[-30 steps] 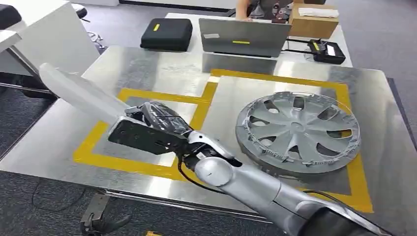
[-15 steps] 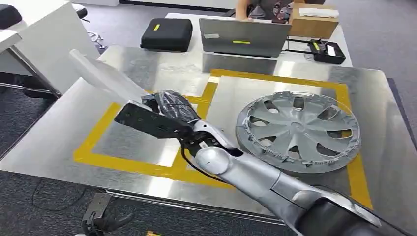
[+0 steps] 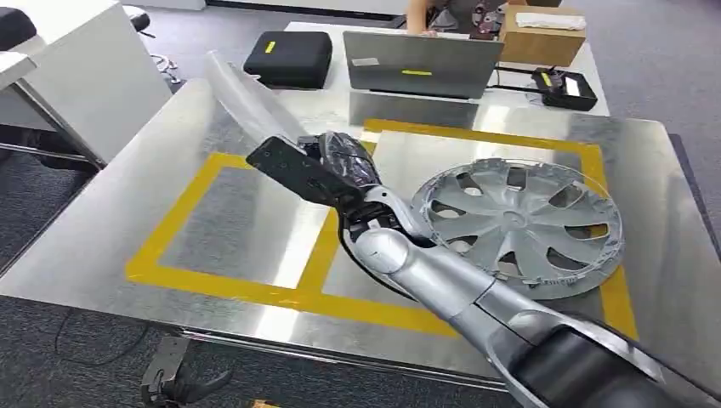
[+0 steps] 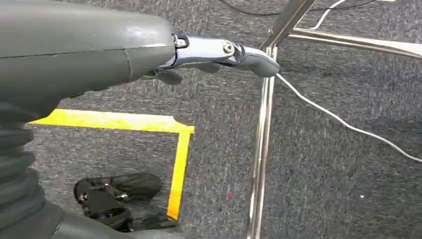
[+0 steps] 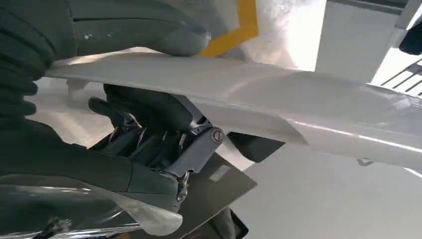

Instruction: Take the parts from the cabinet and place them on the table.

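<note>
Right hand (image 3: 336,166) grips a long white trim part (image 3: 246,100) between thumb and fingers, holding it over the metal table (image 3: 127,221) beside the hubcap (image 3: 516,225). Its arm reaches diagonally across the yellow tape outline (image 3: 246,289). Left hand (image 4: 219,52) hangs by the floor, fingers close together, holding nothing.

Silver right arm (image 3: 442,285), black cable, dark fingers (image 5: 149,107) with screws.

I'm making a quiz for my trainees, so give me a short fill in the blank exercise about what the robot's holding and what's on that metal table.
1. The long pale trim part is held in the robot's ____ hand.
2. The silver wheel cover lies flat inside a square of ____ tape on the metal table.
3. Beyond the table, a grey ____ stands open beside a black case.

Missing words: right; yellow; laptop
</note>
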Tool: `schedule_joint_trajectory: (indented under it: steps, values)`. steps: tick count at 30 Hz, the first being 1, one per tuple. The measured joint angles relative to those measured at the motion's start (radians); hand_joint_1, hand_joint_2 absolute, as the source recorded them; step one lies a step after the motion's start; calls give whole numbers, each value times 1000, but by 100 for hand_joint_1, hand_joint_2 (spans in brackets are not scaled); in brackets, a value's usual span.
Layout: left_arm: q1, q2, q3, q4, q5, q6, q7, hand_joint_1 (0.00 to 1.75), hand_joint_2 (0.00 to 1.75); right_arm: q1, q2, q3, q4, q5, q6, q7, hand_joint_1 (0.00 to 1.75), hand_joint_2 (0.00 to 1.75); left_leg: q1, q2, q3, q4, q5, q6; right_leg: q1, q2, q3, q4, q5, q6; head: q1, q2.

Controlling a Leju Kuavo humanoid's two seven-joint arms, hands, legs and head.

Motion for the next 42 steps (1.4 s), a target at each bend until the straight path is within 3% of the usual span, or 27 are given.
schedule_joint_trajectory:
  steps: [1,2,13,14,29,34,38,42]
  values:
    - [1,0,-3,0,7,0,0,0,175,-1,0,-4,5,4,-6,0,175,175,0,0,0,0,0,0,0,0,0,0,0,0,0,0]
    - [3,1,-7,0,10,1,0,0,175,-2,0,-6,11,8,-9,0,0,0,0,0,0,0,0,0,0,0,0,0,0,0,0,0]
    - [12,3,-33,0,45,-11,-2,0,175,-8,0,-22,41,24,-9,0,0,0,0,0,0,0,0,0,0,0,0,0,0,0,0,0]
    - [13,4,-34,0,46,-11,0,0,0,-8,0,-23,42,24,-9,0,0,0,0,0,0,0,0,0,0,0,0,0,0,0,0,0]
    - [17,10,-72,2,79,3,23,0,0,-7,-7,-39,56,30,-18,-12,0,0,0,0,0,0,0,0,0,0,0,0,0,0,0,0]
    - [22,11,-74,2,108,18,19,0,0,48,-7,-73,1,-96,-15,-113,0,0,0,0,0,0,0,0,0,0,0,0,0,0,0,0]
    - [40,16,-71,2,151,45,-3,0,0,155,-16,-102,-159,-191,-40,-225,0,0,0,0,0,0,-2,0,0,0,0,0,-1,0,0,0]
    - [63,23,-53,2,181,64,-28,0,0,278,-36,-129,-345,-318,-21,-296,0,0,0,0,0,0,-3,0,0,0,-1,0,-3,0,0,0]
